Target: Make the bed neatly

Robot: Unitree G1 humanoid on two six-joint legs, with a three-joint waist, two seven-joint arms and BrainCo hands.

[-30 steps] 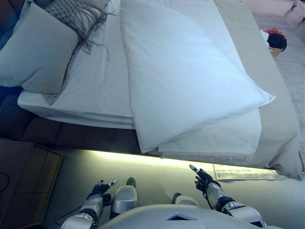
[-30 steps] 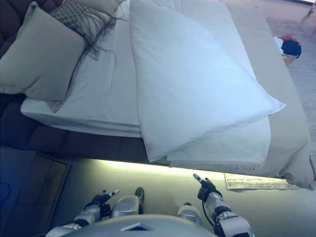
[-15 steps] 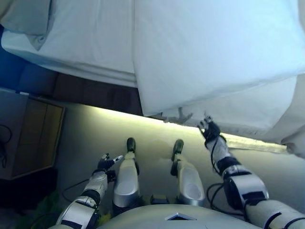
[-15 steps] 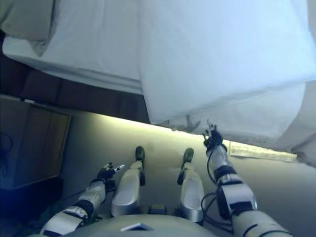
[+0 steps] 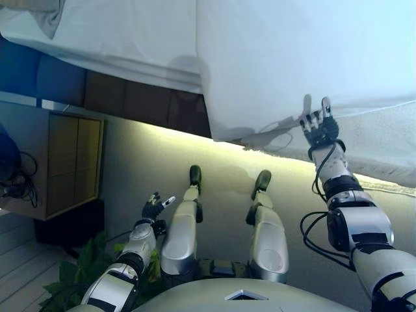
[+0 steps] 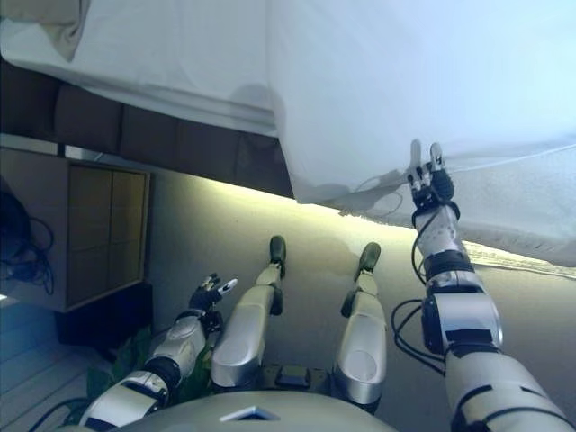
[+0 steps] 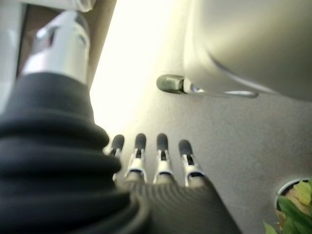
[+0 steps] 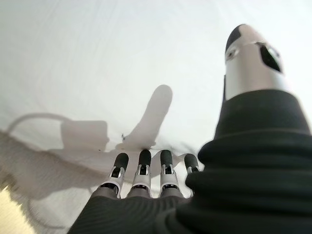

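Left eye view: white duvet (image 5: 305,58) overhangs the bed's (image 5: 130,39) edge at upper right; right hand (image 5: 320,129), fingers straight, reaches its hem. Left hand (image 5: 155,208), relaxed, hangs lower left above bare floor (image 5: 130,169).

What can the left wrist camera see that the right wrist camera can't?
Only the left wrist view shows a green plant, with the left hand held open above the floor. Only the right wrist view shows the white duvet, with the right hand open and reaching toward it. Both views show straight fingers holding nothing.
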